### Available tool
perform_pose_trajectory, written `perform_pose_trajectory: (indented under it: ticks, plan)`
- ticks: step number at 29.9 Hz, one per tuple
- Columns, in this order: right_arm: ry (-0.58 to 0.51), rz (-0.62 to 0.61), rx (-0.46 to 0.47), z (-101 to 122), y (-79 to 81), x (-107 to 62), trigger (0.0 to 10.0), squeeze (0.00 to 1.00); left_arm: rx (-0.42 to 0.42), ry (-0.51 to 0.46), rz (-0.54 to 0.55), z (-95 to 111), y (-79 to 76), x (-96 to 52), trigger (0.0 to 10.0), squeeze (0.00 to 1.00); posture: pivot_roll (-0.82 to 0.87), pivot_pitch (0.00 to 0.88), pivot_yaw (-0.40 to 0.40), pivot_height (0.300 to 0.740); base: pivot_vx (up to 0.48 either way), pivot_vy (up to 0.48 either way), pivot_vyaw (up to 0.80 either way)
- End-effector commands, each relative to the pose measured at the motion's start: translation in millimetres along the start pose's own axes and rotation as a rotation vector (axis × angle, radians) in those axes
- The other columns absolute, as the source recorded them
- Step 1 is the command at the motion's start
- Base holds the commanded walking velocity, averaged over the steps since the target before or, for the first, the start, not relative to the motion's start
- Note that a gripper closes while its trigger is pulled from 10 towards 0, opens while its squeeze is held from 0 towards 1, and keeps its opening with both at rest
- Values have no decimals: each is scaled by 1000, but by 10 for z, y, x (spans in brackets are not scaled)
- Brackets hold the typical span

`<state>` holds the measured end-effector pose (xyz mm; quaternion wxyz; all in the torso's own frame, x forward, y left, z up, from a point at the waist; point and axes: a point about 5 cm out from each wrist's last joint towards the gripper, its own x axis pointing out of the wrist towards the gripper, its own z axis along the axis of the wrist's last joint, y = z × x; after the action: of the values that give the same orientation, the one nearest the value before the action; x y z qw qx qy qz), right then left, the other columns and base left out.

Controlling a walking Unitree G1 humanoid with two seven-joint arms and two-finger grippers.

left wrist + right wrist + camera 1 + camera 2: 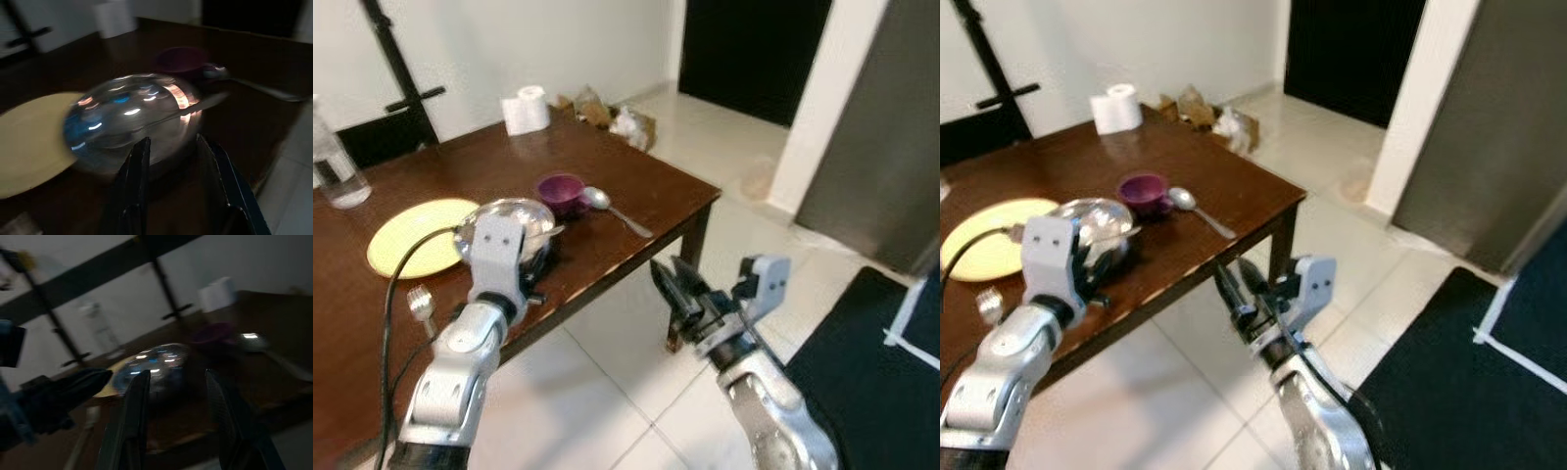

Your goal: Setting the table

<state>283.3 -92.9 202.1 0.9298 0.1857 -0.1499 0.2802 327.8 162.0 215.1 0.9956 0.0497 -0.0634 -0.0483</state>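
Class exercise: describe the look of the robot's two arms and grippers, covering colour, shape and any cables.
Both arms are silver with rounded, jointed segments. Each wrist carries a boxy grey block. The left gripper and right gripper each have two long black fingers. A black cable loops beside the left arm.

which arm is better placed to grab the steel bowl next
Left, probably. The left gripper is over the table with its fingers open right at the steel bowl, beside the yellow plate. The right gripper hangs off the table edge above the floor, farther from the bowl.
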Motion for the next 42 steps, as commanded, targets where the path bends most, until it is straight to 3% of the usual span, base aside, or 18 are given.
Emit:
perform_pose_trajectory:
  ticks: [1, 37, 42]
  plan:
    - [12, 12, 22, -19, 20, -21, 10000, 0, -1, 14, 4, -18, 12, -23, 10000, 0, 92, 101, 109, 740, 0, 0, 788]
    - [21, 2, 18, -13, 18, -35, 10000, 0, 10, 43, 1, -43, -20, -3, 10000, 0, 90, 115, 111, 740, 0, 0, 786]
    - [9, -95, -13, 11, -77, -14, 10000, 0, 22, 31, 3, -17, -27, 28, 10000, 0, 87, 116, 108, 740, 0, 0, 361]
